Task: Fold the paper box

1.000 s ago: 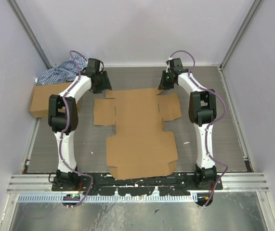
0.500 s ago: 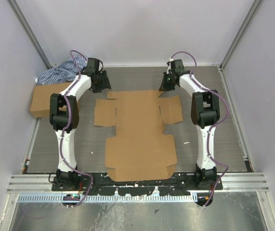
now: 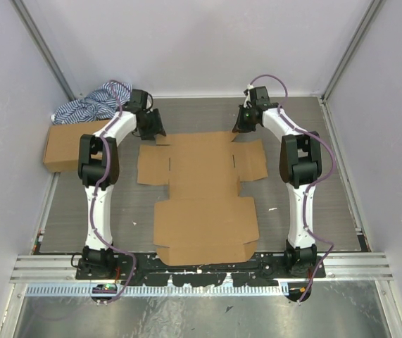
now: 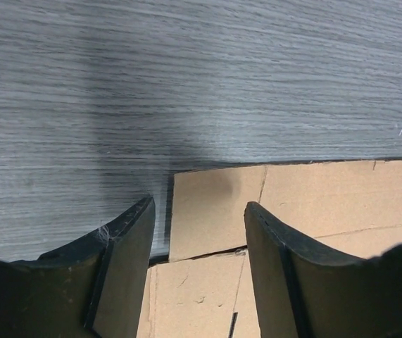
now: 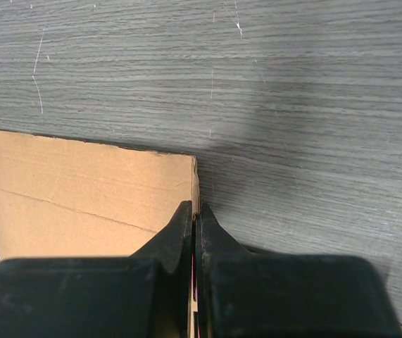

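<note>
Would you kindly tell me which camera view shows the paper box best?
Top external: the whole paper box lies flat in view. The left wrist view shows one corner flap beyond its open fingers; the right wrist view shows another corner, its edge between shut fingers.

**No readable writing**
We can read no lettering, label, brand, number or sign in any view. The paper box point(image 3: 204, 190) shows us only plain brown card, and the smaller cardboard box point(image 3: 67, 144) to its left looks plain too, though it is too small to be sure.
</note>
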{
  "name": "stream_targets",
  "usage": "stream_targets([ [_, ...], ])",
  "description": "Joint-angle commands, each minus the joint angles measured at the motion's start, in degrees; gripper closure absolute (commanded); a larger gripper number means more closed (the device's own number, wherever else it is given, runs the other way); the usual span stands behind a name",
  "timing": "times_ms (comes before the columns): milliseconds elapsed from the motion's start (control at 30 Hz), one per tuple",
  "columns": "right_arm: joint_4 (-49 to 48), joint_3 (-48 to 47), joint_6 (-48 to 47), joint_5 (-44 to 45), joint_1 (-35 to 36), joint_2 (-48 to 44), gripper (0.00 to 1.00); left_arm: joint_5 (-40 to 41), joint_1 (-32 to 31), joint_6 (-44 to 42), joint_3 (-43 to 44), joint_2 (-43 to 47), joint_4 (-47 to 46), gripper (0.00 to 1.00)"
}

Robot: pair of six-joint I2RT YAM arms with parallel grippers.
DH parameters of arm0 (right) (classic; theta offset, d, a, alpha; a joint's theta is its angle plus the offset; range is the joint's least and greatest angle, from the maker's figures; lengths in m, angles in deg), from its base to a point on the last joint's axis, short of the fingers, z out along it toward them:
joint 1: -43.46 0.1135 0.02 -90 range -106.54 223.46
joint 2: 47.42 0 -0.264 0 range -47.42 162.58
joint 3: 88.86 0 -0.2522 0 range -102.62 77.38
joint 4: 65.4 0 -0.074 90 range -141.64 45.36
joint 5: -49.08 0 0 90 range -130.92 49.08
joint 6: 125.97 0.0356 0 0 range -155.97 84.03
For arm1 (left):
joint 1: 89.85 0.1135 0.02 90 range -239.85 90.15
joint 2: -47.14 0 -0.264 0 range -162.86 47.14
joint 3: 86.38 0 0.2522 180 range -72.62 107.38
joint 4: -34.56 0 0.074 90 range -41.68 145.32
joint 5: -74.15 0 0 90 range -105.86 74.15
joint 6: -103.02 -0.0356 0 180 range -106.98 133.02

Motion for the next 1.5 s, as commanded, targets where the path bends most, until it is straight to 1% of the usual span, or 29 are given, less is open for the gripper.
stream_targets([
  [0, -1.3, -0.9, -0.5, -1.3, 0.0, -3.9, 0.99, -3.4, 0.2, -0.2, 1.1, -0.7, -0.3, 0.41],
  [233, -1.2, -1.3, -0.2, -1.1, 0.0, -3.7, 0.99, -6.0, 0.2, 0.6, 0.4, -0.3, -0.7, 0.50],
  [433, -0.9, -1.4, 0.0, -0.9, 0.1, -3.7, 0.99, -7.1, 0.0, 1.4, -0.1, 1.5, -0.8, 0.52],
  [633, -0.6, -1.6, 0.1, -1.0, 0.4, -3.6, 0.99, -7.8, -1.5, 2.4, 0.6, 3.3, -0.9, 0.53],
  [1167, 0.8, -2.8, 0.4, 0.5, 2.4, -3.2, 0.99, -8.9, -6.2, 3.9, 5.7, 3.6, 0.3, 0.52],
  [1233, 0.9, -2.8, 0.5, 0.5, 2.6, -2.9, 0.99, -8.8, -6.8, 3.9, 6.2, 3.1, -0.4, 0.52],
  [1300, 1.0, -2.8, 0.5, 0.6, 2.6, -2.7, 0.99, -8.8, -6.9, 3.9, 8.0, 1.9, 0.7, 0.52],
  [1467, 1.1, -2.9, 0.1, 0.4, 3.1, -2.5, 0.97, -8.9, -6.9, 3.8, 9.2, -0.7, 2.2, 0.52],
])
